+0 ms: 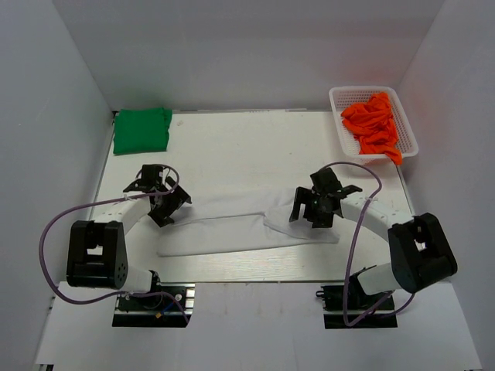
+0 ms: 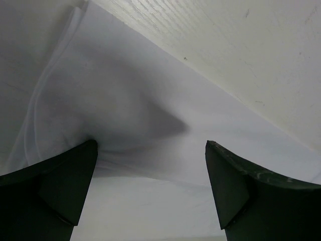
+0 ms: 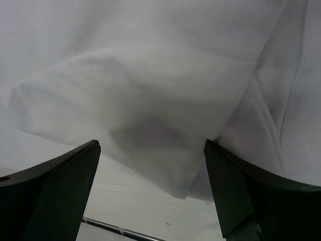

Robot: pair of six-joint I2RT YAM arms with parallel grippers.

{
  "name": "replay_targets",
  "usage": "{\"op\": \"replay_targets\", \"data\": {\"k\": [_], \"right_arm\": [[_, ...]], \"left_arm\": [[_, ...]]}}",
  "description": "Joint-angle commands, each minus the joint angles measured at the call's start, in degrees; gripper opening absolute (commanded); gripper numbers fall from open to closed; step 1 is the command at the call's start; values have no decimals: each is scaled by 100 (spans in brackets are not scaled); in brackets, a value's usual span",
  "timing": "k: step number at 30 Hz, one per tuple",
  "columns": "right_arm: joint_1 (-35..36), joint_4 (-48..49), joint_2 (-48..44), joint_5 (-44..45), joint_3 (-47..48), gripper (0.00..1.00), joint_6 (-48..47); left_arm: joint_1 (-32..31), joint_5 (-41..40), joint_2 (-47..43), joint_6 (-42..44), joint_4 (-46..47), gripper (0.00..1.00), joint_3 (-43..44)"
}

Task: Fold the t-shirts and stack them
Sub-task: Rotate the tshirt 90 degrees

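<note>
The left gripper (image 1: 162, 197) is wide open and holds nothing. It hangs low over the left end of the white t-shirt (image 1: 232, 232). In the left wrist view, 1 of its fingers (image 2: 50, 191) looks like it pokes the cloth and makes a small dent, but nothing is pinched between the 2 fingers.

The right gripper (image 1: 319, 199) is wide open too, with nothing in it. It hangs over the right end of the same shirt. In its own view a loose flap of white cloth lies just under the open fingers, with a bit of bare table (image 1: 255, 147) near them.

The white t-shirt lies across the near middle of the table. It looks like a long, thin strip running from 1 gripper to the other, so I think it has been folded the long way. It is not a small neat square yet. The right end is lumpy.

The green t-shirt (image 1: 141, 130) sits at the far left corner, well apart from the white 1. It looks folded into a tidy square, so that 1 seems done.

A white basket (image 1: 363, 91) with orange cloth (image 1: 375, 124) sits at the far right corner.

So about half the job looks done. I think what is left is folding the white strip shorter, then putting 1 shirt on top of the other.
</note>
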Motion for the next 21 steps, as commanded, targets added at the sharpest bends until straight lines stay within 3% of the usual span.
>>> {"op": "replay_targets", "data": {"k": [1,7,13,15,19,21], "right_arm": [[-91,-296,275,164,242,90,148],[-249,-209,900,24,558,90,8],[-372,230,1918,-56,1445,90,-229],[-390,292,2733,-90,2314,90,-387],[-372,301,4221,-424,4218,87,-643],[-329,354,4842,-809,5204,87,-687]], "left_arm": [[72,-572,114,-118,-237,100,-337],[-42,-145,185,-250,-377,100,-442],[-227,614,-841,-302,-737,100,-883],[-349,561,-1027,-41,-1360,100,-629],[-595,1675,-1038,549,-1600,100,-820],[-779,1792,-958,550,-1748,100,-1091]]}}
